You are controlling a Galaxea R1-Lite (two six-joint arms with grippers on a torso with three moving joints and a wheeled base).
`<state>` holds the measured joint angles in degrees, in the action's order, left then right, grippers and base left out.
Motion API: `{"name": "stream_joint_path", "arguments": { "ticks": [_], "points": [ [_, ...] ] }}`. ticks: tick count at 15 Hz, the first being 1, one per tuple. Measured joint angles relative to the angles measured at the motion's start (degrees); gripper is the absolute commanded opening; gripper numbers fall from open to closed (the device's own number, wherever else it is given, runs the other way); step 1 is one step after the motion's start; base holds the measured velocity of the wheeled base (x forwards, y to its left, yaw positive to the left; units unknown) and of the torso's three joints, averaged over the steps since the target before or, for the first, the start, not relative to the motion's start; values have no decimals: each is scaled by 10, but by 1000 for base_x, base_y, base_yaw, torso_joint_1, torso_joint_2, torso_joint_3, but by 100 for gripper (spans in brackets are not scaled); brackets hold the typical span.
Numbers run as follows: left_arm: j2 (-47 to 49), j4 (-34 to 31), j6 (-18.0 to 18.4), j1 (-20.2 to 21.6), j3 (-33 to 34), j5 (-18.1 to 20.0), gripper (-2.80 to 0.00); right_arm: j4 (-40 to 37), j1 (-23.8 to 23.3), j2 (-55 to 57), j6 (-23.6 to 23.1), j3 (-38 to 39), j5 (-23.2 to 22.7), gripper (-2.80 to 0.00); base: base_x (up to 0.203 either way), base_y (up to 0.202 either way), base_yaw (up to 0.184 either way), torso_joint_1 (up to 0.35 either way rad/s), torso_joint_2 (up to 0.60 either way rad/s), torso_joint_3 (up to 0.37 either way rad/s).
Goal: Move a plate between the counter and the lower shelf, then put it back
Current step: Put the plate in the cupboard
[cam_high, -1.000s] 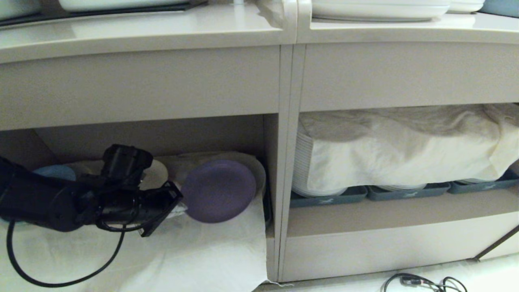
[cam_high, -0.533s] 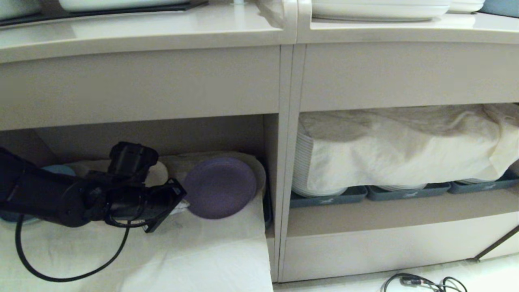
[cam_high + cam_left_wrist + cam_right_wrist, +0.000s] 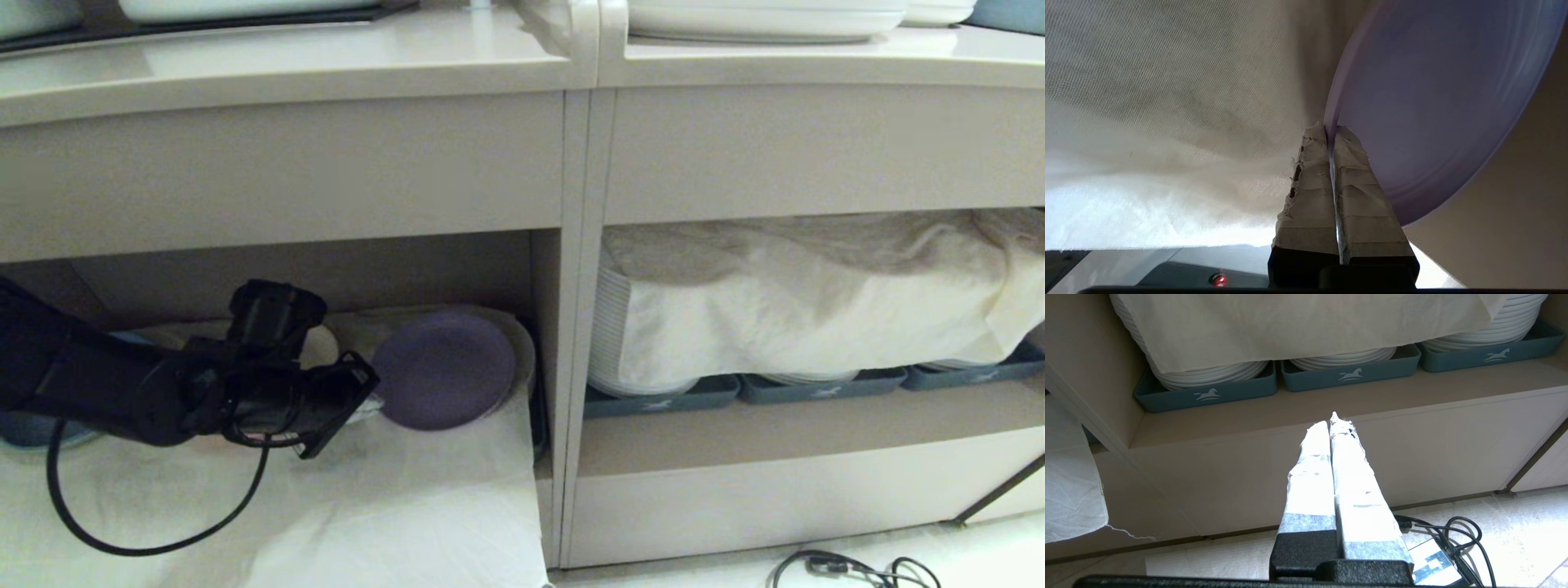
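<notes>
- Left tool clamped on the plate rim inside the lower shelf
- Right tool pressed together, parked
- Advice: keep plate level, clear the white cloth

plate: matt lilac, smooth | cloth: white woven fabric, wrinkled | surface: beige, smooth, slight gloss | trays: grey-blue plastic, satin | left pincer pads: rough, frayed white tape

Soft indoor light glares off the counter, while the lower shelf lies shadowed.
</notes>
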<state>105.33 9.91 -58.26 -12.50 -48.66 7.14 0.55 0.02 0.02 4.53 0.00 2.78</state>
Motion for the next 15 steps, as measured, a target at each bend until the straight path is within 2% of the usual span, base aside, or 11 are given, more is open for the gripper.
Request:
{"name": "stream_joint_path", "arguments": {
  "ticks": [11, 12, 15],
  "points": [
    [10, 0, -9, -10, -12, -4, -280, 0, 0, 0, 0, 0, 0, -280, 0, 0, 0, 0, 0, 0],
    [10, -1, -9, -11, -12, -4, 0, 0, 0, 0, 0, 0, 0, -280, 0, 0, 0, 0, 0, 0],
    [10, 0, -9, -13, -11, -4, 0, 0, 0, 0, 0, 0, 0, -280, 0, 0, 0, 0, 0, 0]
  ]
}}
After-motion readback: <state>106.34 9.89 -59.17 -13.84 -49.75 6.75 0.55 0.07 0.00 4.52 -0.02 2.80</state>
